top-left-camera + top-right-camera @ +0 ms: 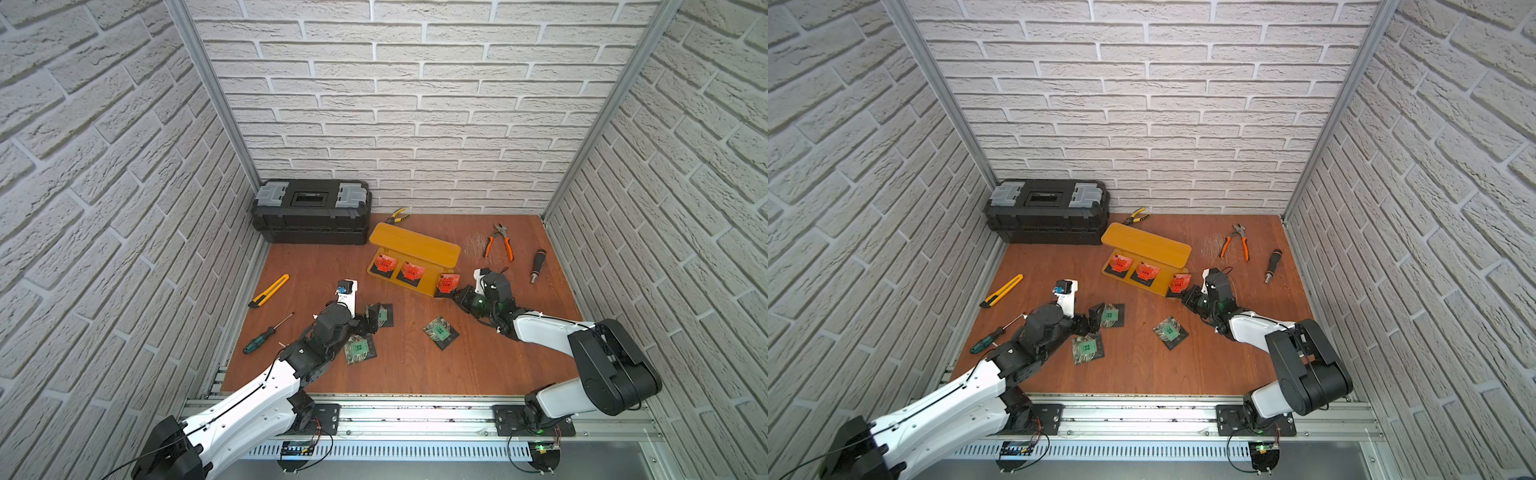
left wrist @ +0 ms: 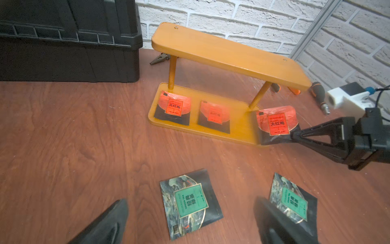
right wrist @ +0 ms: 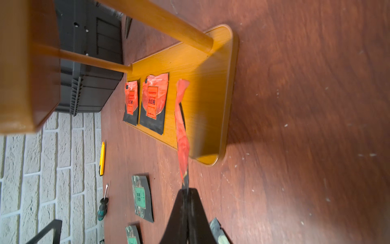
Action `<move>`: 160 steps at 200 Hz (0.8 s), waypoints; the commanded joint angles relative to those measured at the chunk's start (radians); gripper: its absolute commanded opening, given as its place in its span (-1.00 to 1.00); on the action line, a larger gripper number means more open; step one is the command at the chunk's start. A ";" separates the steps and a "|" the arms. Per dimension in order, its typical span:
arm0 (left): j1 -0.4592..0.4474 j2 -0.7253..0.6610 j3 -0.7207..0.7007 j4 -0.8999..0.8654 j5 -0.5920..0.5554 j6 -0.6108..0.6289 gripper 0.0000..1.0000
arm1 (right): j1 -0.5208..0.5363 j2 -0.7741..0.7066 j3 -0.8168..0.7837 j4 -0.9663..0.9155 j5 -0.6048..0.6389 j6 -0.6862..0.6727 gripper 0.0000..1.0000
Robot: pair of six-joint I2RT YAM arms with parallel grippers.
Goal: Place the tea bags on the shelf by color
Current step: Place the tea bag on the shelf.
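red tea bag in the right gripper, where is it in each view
Top view: red tea bag at the shelf end, in the right gripper.
Top view: the bag, same place.
Left wrist: bag front-on, at the lower board's end.
Right wrist: bag edge-on, mid-frame.
Shared landmark: the shelf's lower board.

The shelf (image 2: pixel 232 55) has a smooth, glossy honey finish with wood grain showing. The table (image 2: pixel 73 137) is reddish wood-grained board, duller and flecked with pale scuffs. The red tea bags (image 2: pixel 174 107) and green tea bags (image 2: pixel 190 205) look like shiny, slightly crinkled foil. The toolbox (image 2: pixel 69 42) is matt black ribbed plastic. The walls (image 1: pixel 415 104) are rough, white and brick-textured.
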 commanded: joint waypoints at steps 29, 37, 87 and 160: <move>0.023 -0.028 -0.031 0.023 -0.019 0.033 0.96 | 0.020 0.094 0.058 0.133 0.011 0.069 -0.95; 0.023 -0.026 -0.032 0.025 -0.017 0.033 0.97 | 0.023 0.109 0.064 0.140 0.010 0.076 -0.95; 0.026 -0.017 -0.033 0.033 -0.007 0.034 0.96 | 0.030 0.183 0.091 0.175 0.015 0.124 -0.95; 0.028 -0.013 -0.038 0.043 -0.005 0.031 0.97 | 0.030 0.254 0.113 0.213 0.001 0.156 -0.94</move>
